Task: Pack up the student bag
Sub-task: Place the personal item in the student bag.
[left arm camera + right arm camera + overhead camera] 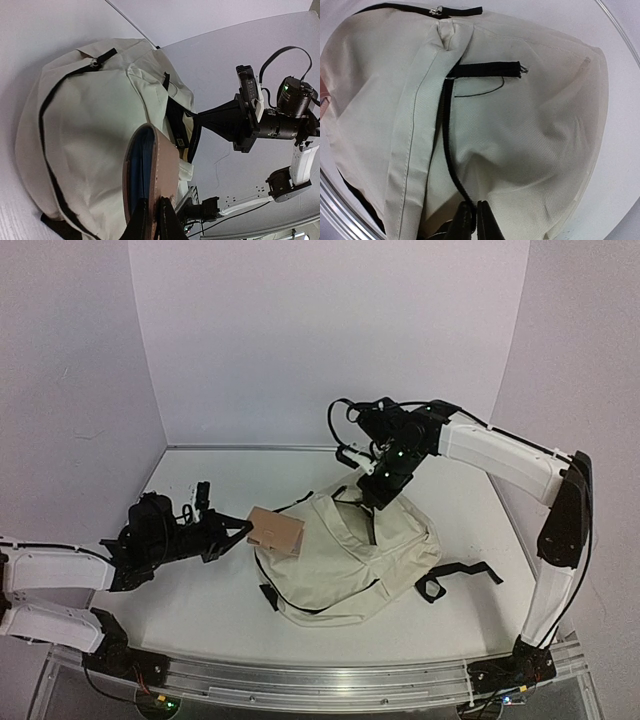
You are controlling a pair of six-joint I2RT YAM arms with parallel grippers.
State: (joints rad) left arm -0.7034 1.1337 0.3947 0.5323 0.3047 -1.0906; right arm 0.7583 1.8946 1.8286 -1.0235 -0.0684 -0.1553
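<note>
Your right jaws are pinched together on the black zipper edge (449, 165) of the student bag (350, 555), which hangs soft and cream just below them. The right arm (500, 455) arches high over it. Your left jaws clamp a flat, stiff brown case (276, 531), with the bag straight ahead. The left arm (60, 570) lies low over bare counter (200, 610).

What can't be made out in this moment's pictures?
1. Top external: the inside of the student bag. Its own folded cloth and the right gripper cover the opening.
2. Right wrist: whether the shut right gripper pinches the zipper tape or only cloth. Its fingers hide the contact, and the bottom edge cuts them off.
3. Left wrist: what the brown flat item is. It shows edge-on, and the bottom edge cuts off the left gripper holding it.
</note>
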